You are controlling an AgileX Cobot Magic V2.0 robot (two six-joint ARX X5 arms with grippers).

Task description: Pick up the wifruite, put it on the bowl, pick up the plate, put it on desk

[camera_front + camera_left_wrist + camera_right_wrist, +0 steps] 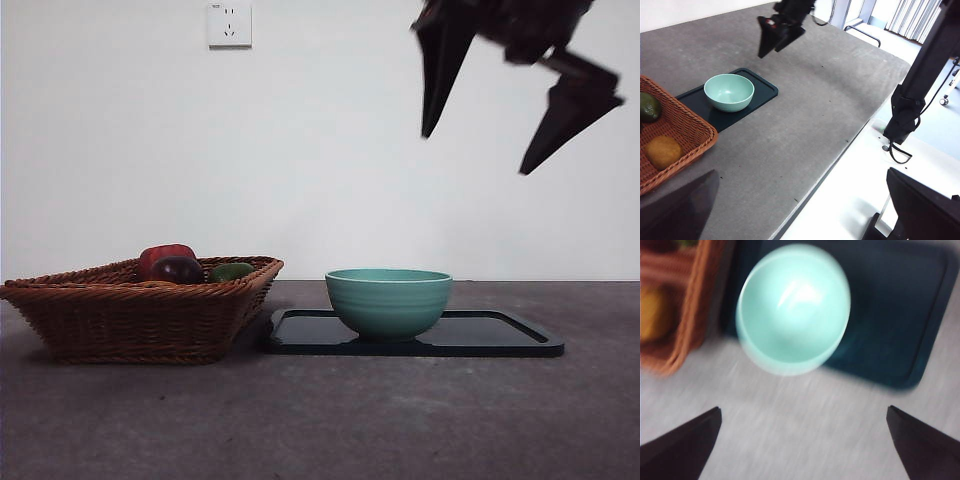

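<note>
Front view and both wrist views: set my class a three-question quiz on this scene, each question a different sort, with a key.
1. True or false: the bowl holds the wifruite.
2. What does the bowl stand on? A) wicker basket B) dark tray C) bare desk
3. Fill in: the right gripper, high above the tray, has its jaws ____.

Key: 1 false, it lies in the basket; 2 B; 3 open.

We see our right gripper (522,125) hanging in the upper right of the front view, jaws spread wide and empty. Our left gripper (805,210) is likewise open.
</note>
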